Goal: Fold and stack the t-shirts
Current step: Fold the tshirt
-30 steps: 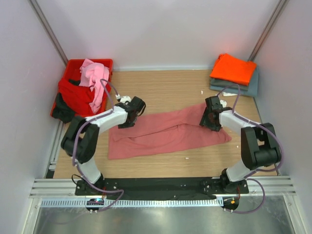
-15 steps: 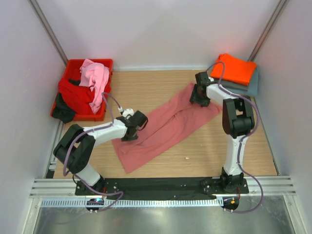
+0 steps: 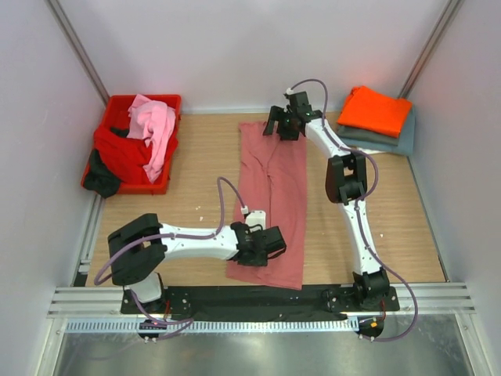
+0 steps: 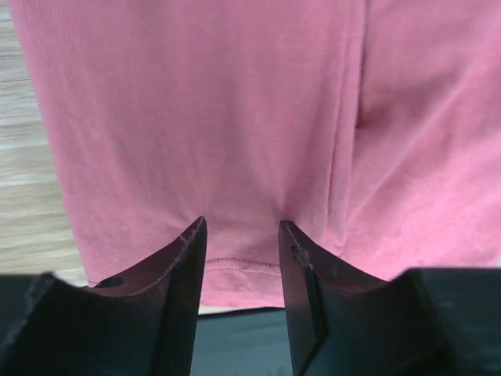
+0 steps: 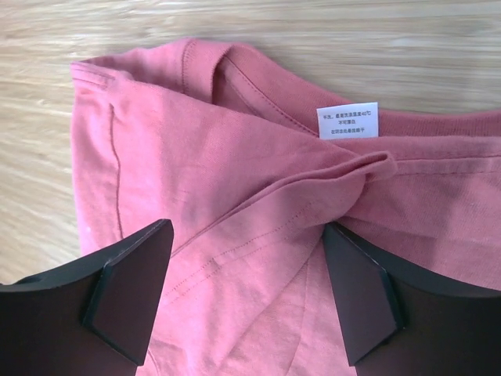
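Note:
A dusty salmon-pink t-shirt point(image 3: 274, 180) lies flat on the wooden table, folded into a long strip that runs from the far side to the near edge. My left gripper point(image 3: 270, 243) is low over its near hem, jaws a little apart, with flat cloth point(image 4: 235, 117) showing between them point(image 4: 241, 223). My right gripper point(image 3: 283, 125) is over the far collar end, jaws wide open point(image 5: 246, 227). The collar and its white label point(image 5: 347, 121) lie just beyond them. Neither gripper holds cloth.
A folded orange shirt point(image 3: 376, 110) lies on a grey-blue one point(image 3: 403, 139) at the far right. The red crate point(image 3: 125, 100) at far left holds a light pink shirt point(image 3: 153, 125), a red one point(image 3: 121, 153) and a dark one point(image 3: 98, 180). The black base strip point(image 3: 258, 298) borders the near hem.
The salmon-pink shirt swung from lying crosswise to lying lengthwise. My right gripper moved to the far middle with the collar end. My left gripper moved to the near edge with the hem.

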